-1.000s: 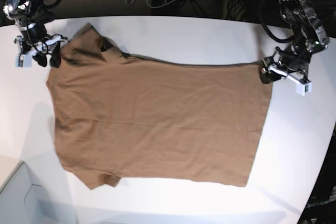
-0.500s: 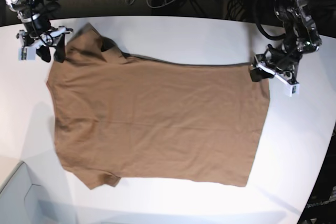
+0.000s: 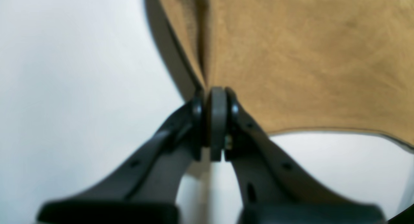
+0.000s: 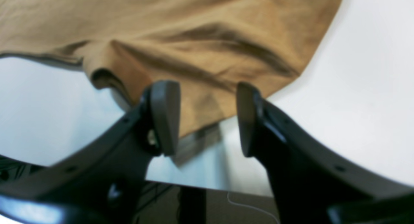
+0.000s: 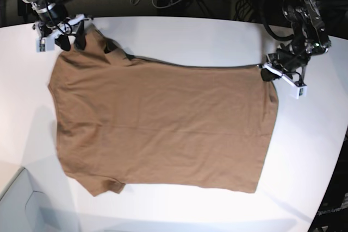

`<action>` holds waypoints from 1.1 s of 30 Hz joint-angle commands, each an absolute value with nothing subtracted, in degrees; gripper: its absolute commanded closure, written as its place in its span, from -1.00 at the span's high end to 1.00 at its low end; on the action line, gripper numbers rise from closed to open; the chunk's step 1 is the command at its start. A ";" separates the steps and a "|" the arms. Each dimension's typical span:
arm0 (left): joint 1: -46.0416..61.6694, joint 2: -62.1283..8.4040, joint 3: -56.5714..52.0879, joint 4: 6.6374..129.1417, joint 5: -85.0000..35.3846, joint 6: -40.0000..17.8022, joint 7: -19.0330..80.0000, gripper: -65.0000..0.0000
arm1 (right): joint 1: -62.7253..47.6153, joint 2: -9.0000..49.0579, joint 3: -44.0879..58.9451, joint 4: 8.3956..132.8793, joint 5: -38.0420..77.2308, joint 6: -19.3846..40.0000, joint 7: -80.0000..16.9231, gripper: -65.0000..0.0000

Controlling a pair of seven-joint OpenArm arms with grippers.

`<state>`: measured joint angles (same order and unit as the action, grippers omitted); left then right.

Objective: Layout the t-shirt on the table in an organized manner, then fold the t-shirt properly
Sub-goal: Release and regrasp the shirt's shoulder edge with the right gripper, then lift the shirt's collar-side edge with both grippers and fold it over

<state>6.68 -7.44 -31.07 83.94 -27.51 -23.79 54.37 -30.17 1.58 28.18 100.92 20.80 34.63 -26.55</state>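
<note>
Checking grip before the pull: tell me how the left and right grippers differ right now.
The left gripper is shut, pinching the t-shirt at a hem corner; the right gripper is open, its fingers straddling a sleeve edge without clamping it. Left sits at the shirt's bottom end, right at the sleeve end. Both hang low over the table.

left gripper (image 3: 216, 127): jaws pressed together, pads meeting, arm reaching in from the far edge.
right gripper (image 4: 207, 119): jaws spread apart, angled downward.
</note>
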 commanded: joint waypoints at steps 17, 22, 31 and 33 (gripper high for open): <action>6.73 -7.87 -31.16 85.23 -27.74 -24.04 55.25 -0.98 | -28.00 2.24 25.01 92.44 21.58 34.59 -25.36 0.09; 6.73 -7.96 -31.16 85.32 -27.74 -24.04 55.25 -0.98 | -28.09 2.07 21.85 92.18 21.58 34.59 -25.36 -0.17; 8.22 -8.40 -31.52 86.46 -27.74 -24.04 55.25 -0.98 | -27.38 2.33 21.49 92.09 21.58 34.51 -25.36 -1.00; 8.31 -8.40 -31.52 87.43 -27.74 -24.04 55.25 -0.98 | -27.38 2.24 22.64 92.18 21.58 34.51 -25.01 -1.00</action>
<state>8.60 -7.70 -31.35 86.26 -27.59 -23.79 55.51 -27.14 1.87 22.20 91.74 22.28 34.48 -24.51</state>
